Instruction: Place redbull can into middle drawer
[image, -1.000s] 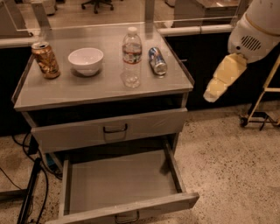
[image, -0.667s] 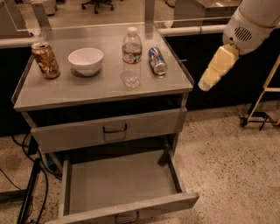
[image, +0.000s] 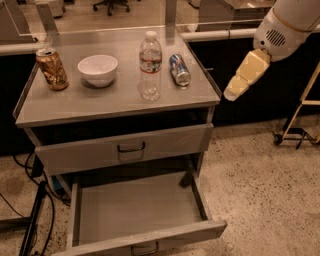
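redbull can (image: 179, 69): on its side near cabinet top's (image: 110, 102) right edge
middle drawer (image: 135, 210): pulled out
gripper (image: 233, 92): airborne past right edge; clench state cannot tell

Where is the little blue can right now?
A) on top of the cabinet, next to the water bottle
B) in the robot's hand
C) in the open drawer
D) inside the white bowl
A: the can lies on its side on the cabinet top, just right of the bottle, while the hand hangs in the air off the cabinet's right side, apart from the can.
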